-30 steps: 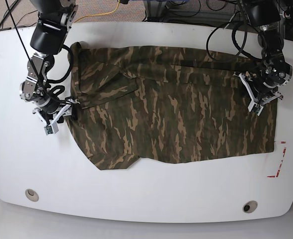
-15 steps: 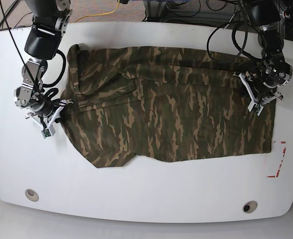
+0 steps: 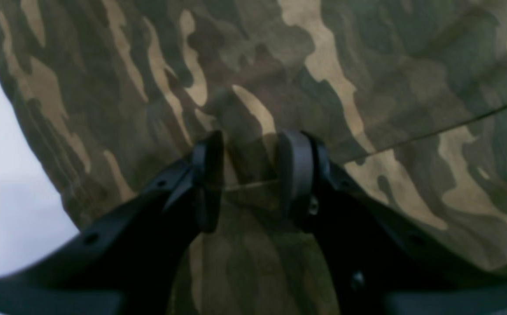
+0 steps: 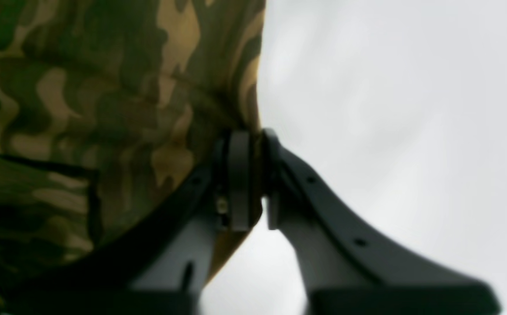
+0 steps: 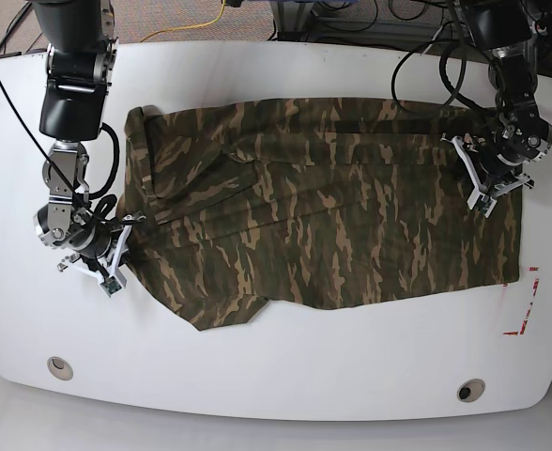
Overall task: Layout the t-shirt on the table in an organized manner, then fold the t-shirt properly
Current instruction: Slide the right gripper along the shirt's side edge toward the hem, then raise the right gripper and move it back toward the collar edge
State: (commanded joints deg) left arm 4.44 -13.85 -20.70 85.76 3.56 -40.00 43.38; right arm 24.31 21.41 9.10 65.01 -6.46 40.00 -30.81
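The camouflage t-shirt (image 5: 332, 216) lies spread across the white table (image 5: 276, 376), long side running left to right, with a flap folded over at its upper left. My right gripper (image 5: 118, 256) is at the shirt's left edge; the right wrist view shows this gripper (image 4: 255, 175) shut on the cloth's edge (image 4: 104, 87) with white table (image 4: 389, 87) beside it. My left gripper (image 5: 485, 191) sits on the shirt's right end. In the left wrist view its fingers are open over the fabric (image 3: 367, 65).
Two round grommet holes (image 5: 60, 366) (image 5: 470, 389) sit near the table's front edge. Red tape marks (image 5: 528, 305) lie at the right, just past the shirt's corner. Cables (image 5: 201, 19) and equipment lie beyond the far edge.
My right gripper has moved toward the table's front edge, dragging the shirt's left edge and lower-left corner with it. The left gripper has stayed in place.
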